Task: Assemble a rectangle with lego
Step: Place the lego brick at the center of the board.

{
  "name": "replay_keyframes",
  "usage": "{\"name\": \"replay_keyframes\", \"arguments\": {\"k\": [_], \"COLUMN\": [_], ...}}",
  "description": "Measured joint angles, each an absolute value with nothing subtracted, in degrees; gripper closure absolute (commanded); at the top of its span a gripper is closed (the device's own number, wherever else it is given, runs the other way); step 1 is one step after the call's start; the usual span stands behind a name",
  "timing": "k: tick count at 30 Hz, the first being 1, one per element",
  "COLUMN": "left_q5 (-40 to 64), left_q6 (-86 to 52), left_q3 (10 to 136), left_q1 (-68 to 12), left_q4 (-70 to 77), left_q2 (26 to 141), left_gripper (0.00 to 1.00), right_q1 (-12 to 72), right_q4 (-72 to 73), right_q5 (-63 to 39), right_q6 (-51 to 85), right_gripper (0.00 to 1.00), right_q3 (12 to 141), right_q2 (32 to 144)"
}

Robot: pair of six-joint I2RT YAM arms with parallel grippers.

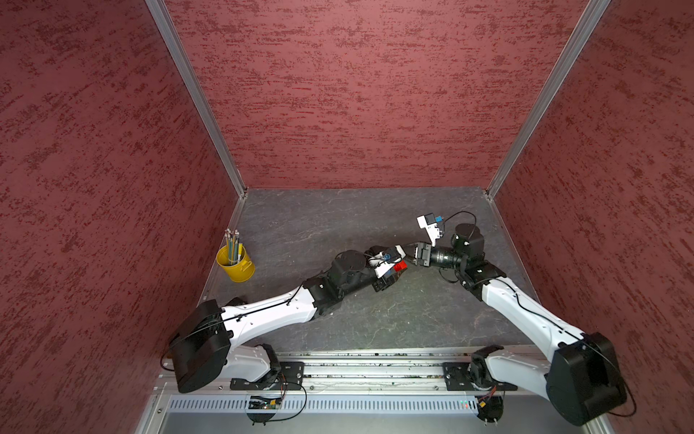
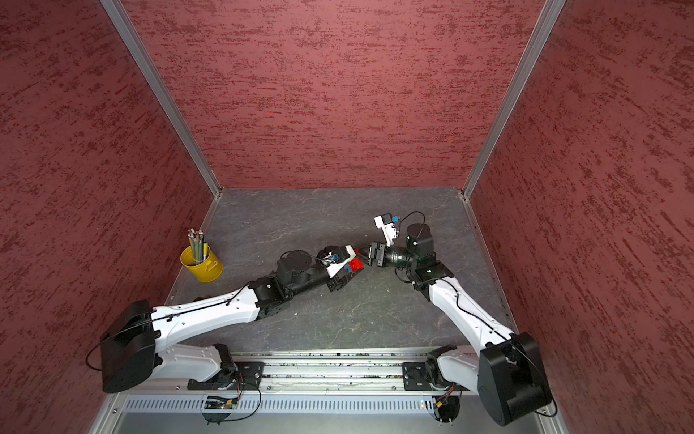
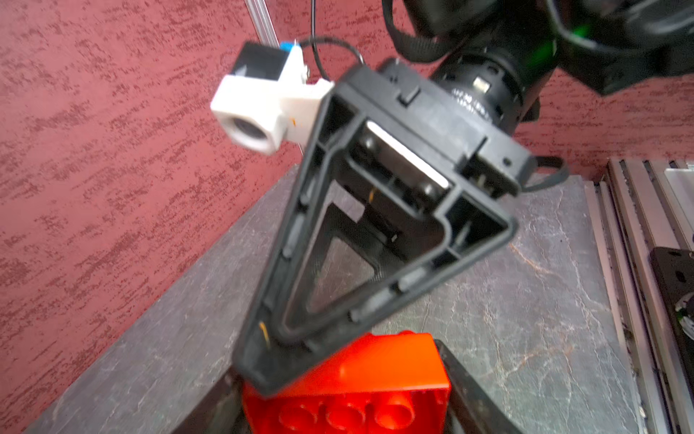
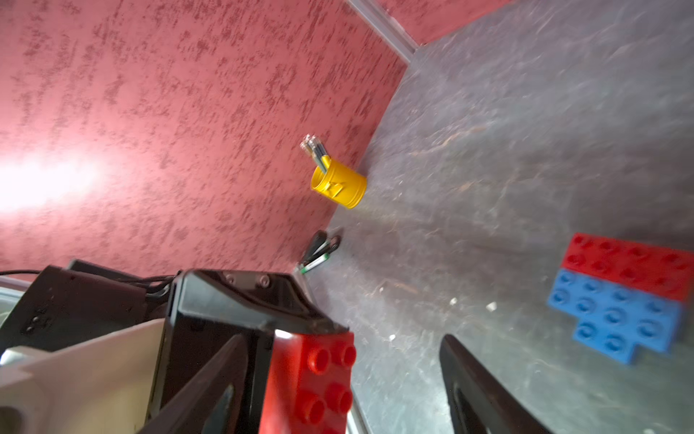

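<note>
My left gripper [image 3: 338, 398] is shut on a red lego brick [image 3: 379, 368], held above the grey table; in both top views the brick [image 1: 401, 266] [image 2: 355, 265] shows at the gripper's tip. My right gripper [image 4: 343, 345] faces it, open, its jaws standing on either side of the same brick [image 4: 311, 383]. The brick lies close to one finger [image 4: 210, 390] and a wide gap separates it from the far finger [image 4: 477, 390]. A joined block of red and blue bricks [image 4: 623, 297], stepped at one edge, lies flat on the table. It is partly hidden in the top views.
A yellow pencil cup [image 1: 236, 263] [image 4: 338, 184] stands by the left wall. Some dark pens [image 4: 319, 250] lie at the foot of that wall. Red walls close in three sides, and a metal rail [image 1: 375, 360] runs along the front.
</note>
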State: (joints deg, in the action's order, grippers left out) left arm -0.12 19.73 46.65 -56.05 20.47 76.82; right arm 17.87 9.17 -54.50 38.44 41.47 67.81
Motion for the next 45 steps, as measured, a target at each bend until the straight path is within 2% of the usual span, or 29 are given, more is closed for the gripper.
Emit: {"name": "replay_keyframes", "arguments": {"k": [10, 45], "left_q5": [-3.92, -3.42], "left_q6": [20.25, 19.75], "left_q3": [45.32, 42.72], "left_q1": [-56.42, -56.51], "left_q4": [27.29, 30.98], "left_q2": [77.67, 79.61], "left_gripper": [0.46, 0.39], "right_q1": [17.82, 16.51], "right_q4": [14.09, 14.66], "right_q5": [-60.36, -61.54], "right_q6": [42.50, 42.94], "right_gripper": [0.21, 0.21], "right_q3": [38.28, 40.05], "right_q2": [66.76, 69.95]}}
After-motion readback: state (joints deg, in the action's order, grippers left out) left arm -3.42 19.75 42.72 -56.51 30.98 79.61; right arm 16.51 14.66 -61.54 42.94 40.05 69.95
